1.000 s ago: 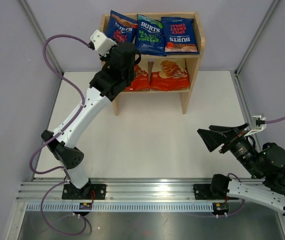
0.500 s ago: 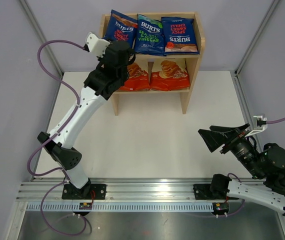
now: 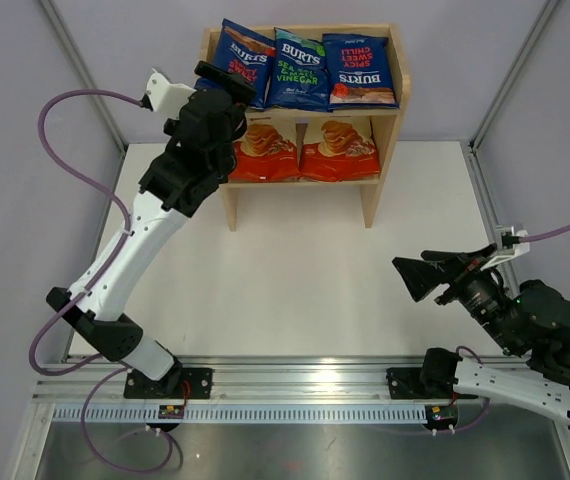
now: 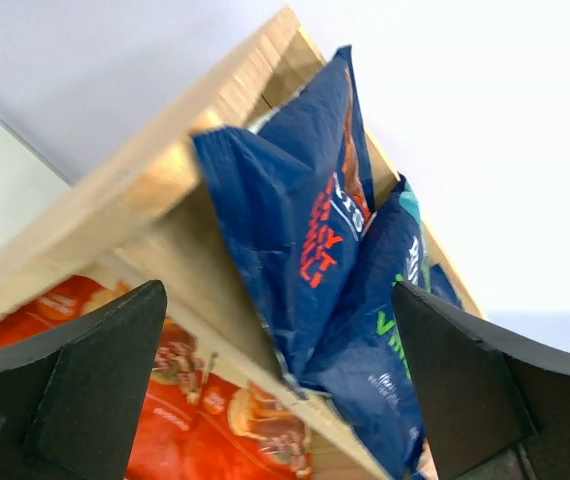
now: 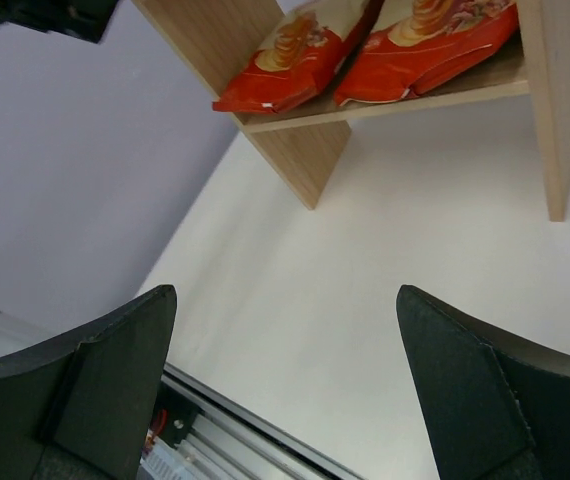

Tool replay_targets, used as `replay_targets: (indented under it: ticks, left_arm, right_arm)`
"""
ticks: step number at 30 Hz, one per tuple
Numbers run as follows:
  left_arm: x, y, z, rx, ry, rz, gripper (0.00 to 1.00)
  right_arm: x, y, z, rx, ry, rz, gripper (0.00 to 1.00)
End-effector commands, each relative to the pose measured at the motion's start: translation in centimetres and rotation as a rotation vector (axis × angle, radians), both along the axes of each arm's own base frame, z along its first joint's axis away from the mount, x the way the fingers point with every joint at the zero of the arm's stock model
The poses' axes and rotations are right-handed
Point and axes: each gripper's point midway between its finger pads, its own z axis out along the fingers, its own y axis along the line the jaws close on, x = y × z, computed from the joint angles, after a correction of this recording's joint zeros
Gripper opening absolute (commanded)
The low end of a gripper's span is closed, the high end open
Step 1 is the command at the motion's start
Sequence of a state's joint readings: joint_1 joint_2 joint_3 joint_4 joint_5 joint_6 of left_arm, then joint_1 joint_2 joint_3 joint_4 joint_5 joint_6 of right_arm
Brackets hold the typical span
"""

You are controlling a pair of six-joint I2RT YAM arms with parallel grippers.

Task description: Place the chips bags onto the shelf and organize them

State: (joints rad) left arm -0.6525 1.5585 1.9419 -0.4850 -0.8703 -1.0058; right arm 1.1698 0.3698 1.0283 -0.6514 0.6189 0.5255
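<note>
**Top external view.** A small two-tier shelf (image 3: pixel 373 195) of light unfinished wood stands at the top centre of the white table (image 3: pixel 295 270). Five chips bags are on it. Three dark blue foil bags lean side by side on the top tier: the left red-lettered blue bag (image 3: pixel 242 55), the green-lettered blue bag (image 3: pixel 300 68) and the right red-lettered blue bag (image 3: pixel 359 70). Two cream-and-red-orange bags lie on the lower tier, the left orange bag (image 3: pixel 263 152) beside the right orange bag (image 3: pixel 340 150). The left arm reaches from the lower left up to the shelf's upper left corner. The left gripper (image 3: pixel 227 78) is just beside the left red-lettered blue bag; contact cannot be judged. The right arm is folded low at the lower right, with the right gripper (image 3: pixel 417 280) over bare table, well apart from the shelf.

**Left wrist view.** The left gripper (image 4: pixel 277 295) has its jaws spread wide and holds nothing. Beyond them are the shelf (image 4: pixel 115 200), the left red-lettered blue bag (image 4: pixel 295 230), the green-lettered blue bag (image 4: pixel 380 330) and orange packaging below.

**Right wrist view.** The right gripper (image 5: pixel 285 300) is fully parted and empty above the table (image 5: pixel 365 230). Both orange bags (image 5: pixel 295 60) (image 5: pixel 435 50) rest on the lower tier of the shelf (image 5: pixel 295 150).
</note>
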Motion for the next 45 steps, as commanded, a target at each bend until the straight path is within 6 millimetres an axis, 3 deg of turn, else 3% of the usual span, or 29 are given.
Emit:
replay_targets:
  ticks: [1,2,4,7,8,10,12,13,14,15,17,18,19,21,26,28,29,31,32,38,41,45]
  left_arm:
    - [-2.3,2.5,1.7,0.06,-0.022,0.022,0.99]
    - [-2.6,2.6,1.7,0.079,-0.021,0.01,0.99]
    - [-4.2,3.8,2.6,0.122,-0.026,-0.001,0.99]
    - [-6.0,4.9,1.9,0.246,0.027,-0.035,0.99]
    - [-7.3,6.0,2.4,0.259,0.021,-0.034,0.99]
    - [-8.5,7.2,0.6,0.356,0.073,-0.039,0.99]
    - [-10.8,8.7,0.9,0.414,0.054,-0.069,0.99]
    - [-11.4,9.1,-0.8,0.456,0.097,-0.077,0.99]
    - [-12.0,8.7,-1.2,0.516,0.093,-0.142,0.99]
    - [-13.2,9.6,-1.9,0.527,0.098,-0.15,0.99]
    - [-14.3,9.1,-3.5,0.622,0.115,-0.249,0.99]
    - [-15.7,10.0,-4.0,0.636,0.126,-0.259,0.99]
    - [-15.9,9.7,-5.6,0.671,0.15,-0.304,0.99]
    - [-17.5,10.9,-6.9,0.744,0.179,-0.327,0.99]
    - [-19.3,11.1,-11.7,0.869,0.233,-0.439,0.99]
    - [-20.1,11.3,-12.2,0.865,0.202,-0.459,0.99]
    - [-20.2,11.0,-13.9,0.881,0.216,-0.48,0.99]
    - [-20.3,10.5,-14.3,0.883,0.165,-0.506,0.99]
    - [-20.5,10.6,-15.8,0.891,0.129,-0.503,0.99]
    - [-20.7,10.4,-17.6,0.891,0.094,-0.509,0.99]
    - [-20.9,10.2,-19.7,0.924,0.109,-0.547,0.99]
    - [-21.1,11.4,-20.8,0.911,0.135,-0.496,0.99]
  right_arm:
    - [1.4,0.3,-1.1,-0.187,0.027,-0.066,0.99]
    - [2.0,1.6,-2.2,-0.266,0.048,-0.065,0.99]
    - [2.9,1.8,-2.6,-0.328,0.064,-0.113,0.99]
    - [4.0,3.0,-2.7,-0.388,0.049,-0.134,1.0]
    - [4.2,3.7,-2.8,-0.41,0.05,-0.126,0.99]
    - [4.7,4.3,-2.3,-0.419,0.053,-0.105,0.99]
    - [5.9,5.4,-2.8,-0.457,0.087,-0.084,0.99]
    - [7.0,5.5,-3.4,-0.455,0.13,-0.067,0.99]
    - [8.0,6.0,-4.5,-0.481,0.171,-0.053,0.99]
    - [8.7,6.0,-4.8,-0.472,0.195,-0.054,0.99]
    - [10.1,5.0,-5.8,-0.471,0.235,-0.096,0.99]
    - [10.4,4.7,-6.1,-0.47,0.241,-0.115,0.99]
    - [10.7,4.0,-6.2,-0.47,0.238,-0.151,0.99]
    - [10.6,2.8,-6.6,-0.475,0.246,-0.194,1.0]
    - [9.7,-0.5,-7.0,-0.501,0.256,-0.305,0.99]
    - [9.2,-1.4,-7.7,-0.497,0.262,-0.33,1.0]
    - [8.6,-1.9,-7.9,-0.485,0.254,-0.332,0.99]
    - [8.3,-2.4,-7.9,-0.48,0.233,-0.34,0.99]
    - [7.6,-3.0,-7.9,-0.476,0.207,-0.333,0.99]
    - [6.8,-4.6,-8.4,-0.498,0.225,-0.38,0.99]
    - [6.5,-5.8,-8.6,-0.514,0.226,-0.425,0.99]
    - [5.9,-6.4,-8.7,-0.51,0.21,-0.426,0.99]
